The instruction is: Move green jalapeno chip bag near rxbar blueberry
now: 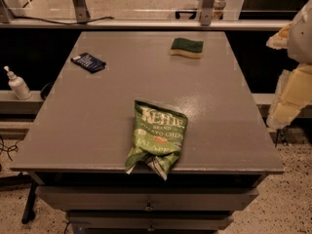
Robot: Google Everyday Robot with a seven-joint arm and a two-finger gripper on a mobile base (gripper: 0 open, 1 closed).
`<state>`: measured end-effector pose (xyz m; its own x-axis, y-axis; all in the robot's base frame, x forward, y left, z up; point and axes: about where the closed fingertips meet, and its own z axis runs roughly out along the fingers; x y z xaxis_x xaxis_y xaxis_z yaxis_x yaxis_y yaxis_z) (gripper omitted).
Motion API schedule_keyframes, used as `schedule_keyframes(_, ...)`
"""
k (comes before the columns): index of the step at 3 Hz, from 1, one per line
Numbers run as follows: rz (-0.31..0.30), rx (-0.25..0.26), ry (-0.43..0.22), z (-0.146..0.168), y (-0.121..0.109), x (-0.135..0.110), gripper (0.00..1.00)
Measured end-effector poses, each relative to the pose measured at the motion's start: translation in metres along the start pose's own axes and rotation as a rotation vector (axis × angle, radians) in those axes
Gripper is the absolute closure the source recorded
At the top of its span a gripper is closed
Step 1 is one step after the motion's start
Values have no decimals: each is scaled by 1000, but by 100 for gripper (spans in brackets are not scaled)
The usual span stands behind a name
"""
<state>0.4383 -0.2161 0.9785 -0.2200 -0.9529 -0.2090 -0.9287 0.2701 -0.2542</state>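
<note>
Green jalapeno chip bag [157,136] lies left of hand [291,89].

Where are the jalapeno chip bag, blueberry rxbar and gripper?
green jalapeno chip bag [158,135], camera view, printed front.
rxbar blueberry [88,62], camera view, wrapper middle.
gripper [292,95], camera view, right edge, beside table.

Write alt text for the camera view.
A green jalapeno chip bag lies at the near edge of the table, its bottom overhanging; the rxbar blueberry sits far left, a sponge far right. The gripper hangs off its right side.

Camera looks down from above the table [92,126]'s front; claw [292,96] far right.
</note>
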Motion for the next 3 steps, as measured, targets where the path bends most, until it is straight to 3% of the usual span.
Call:
schedule_keyframes(1, 0, 0, 0, 0, 0, 0, 0)
schedule_keyframes(2, -14, -16, -75, 10, 3, -12, 0)
schedule_keyframes(3, -24, -74, -196, 33, 14, -35, 0)
